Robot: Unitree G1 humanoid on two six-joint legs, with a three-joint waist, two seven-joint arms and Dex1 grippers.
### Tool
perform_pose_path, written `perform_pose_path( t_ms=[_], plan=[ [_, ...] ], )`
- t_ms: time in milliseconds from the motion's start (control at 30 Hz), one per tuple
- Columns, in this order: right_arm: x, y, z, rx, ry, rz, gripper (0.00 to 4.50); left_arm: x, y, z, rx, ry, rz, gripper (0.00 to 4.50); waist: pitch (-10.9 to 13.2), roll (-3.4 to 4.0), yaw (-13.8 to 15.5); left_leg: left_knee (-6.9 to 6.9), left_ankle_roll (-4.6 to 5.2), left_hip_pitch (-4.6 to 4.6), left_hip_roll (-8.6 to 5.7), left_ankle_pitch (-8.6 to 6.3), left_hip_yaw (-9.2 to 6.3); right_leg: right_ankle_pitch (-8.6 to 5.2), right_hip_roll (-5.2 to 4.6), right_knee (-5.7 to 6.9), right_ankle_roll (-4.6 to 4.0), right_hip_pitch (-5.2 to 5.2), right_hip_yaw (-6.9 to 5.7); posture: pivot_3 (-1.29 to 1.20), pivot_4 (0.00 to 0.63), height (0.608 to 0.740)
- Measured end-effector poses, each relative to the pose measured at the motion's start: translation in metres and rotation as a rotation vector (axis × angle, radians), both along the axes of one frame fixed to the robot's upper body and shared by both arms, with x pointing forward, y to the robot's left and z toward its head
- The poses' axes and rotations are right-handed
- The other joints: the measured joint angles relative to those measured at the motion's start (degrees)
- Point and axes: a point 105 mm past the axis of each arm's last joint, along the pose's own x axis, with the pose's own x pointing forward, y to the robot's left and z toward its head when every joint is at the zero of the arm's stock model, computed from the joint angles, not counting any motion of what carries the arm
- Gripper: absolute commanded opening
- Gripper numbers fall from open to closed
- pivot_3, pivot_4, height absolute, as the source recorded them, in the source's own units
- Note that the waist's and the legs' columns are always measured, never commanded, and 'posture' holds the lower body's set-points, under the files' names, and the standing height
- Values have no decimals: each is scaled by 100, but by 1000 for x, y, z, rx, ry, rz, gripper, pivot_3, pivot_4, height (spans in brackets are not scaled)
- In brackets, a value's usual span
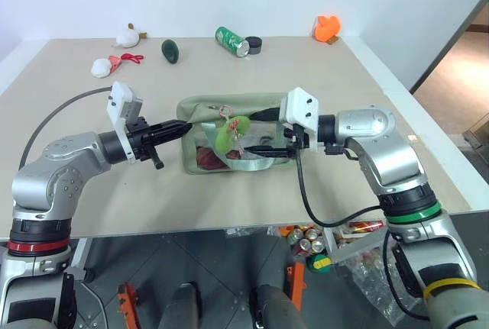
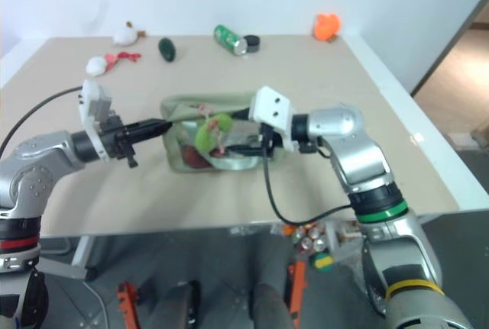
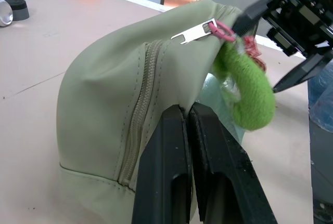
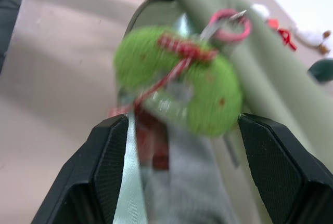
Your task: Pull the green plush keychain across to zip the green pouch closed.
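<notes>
Right gripper [image 4: 177, 146] agape—seemingly straddling green plush keychain [image 4: 179, 91].

Green can [image 1: 230, 40], orange toy [image 1: 326, 28], white plush [image 1: 127, 37].

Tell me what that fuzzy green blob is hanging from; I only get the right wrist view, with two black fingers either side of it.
Observer: The green plush keychain hangs by a pink loop from the metal zipper pull of a green pouch lying on the table.
Operator: Is anything holding the pouch?
Observer: Yes, the left hand is shut on the pouch's end.
Operator: Anything else around?
Observer: A green can lies on its side farther back.
</notes>
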Motion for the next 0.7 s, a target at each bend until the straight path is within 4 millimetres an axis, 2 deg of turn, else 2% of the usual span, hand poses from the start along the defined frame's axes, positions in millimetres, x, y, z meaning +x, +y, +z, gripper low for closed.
perform_pose_path(
  t_ms=[300, 400, 633, 700],
  plan=[
    [-2, 15, 0, 30, 4, 37, 3468, 0, -1, 0, -1, 5, 8, 0, 0, 0, 0, 0, 0, 0, 0, 0, 0, 0, 0, 0, 1, 0, 1, 0, 150, 740],
    [-2, 17, 0, 31, 4, 40, 2660, 0, -1, 0, -1, 6, 8, 0, 0, 0, 0, 0, 0, 0, 0, 0, 1, 1, 0, 0, 1, 0, 0, 0, 150, 740],
    [-2, 24, -6, 29, 15, 60, 93, 0, -1, -1, -2, 9, 9, 0, 0, 0, 0, 0, 0, 0, 0, 0, 0, 1, -1, 0, 1, 1, 0, 0, 150, 740],
    [-2, 25, -7, 28, 13, 60, 37, 0, -2, -1, -2, 7, 9, 0, 0, 0, 0, 0, 0, 0, 0, 0, 0, 0, 0, 0, 0, 0, 0, 0, 150, 740]
  ],
)
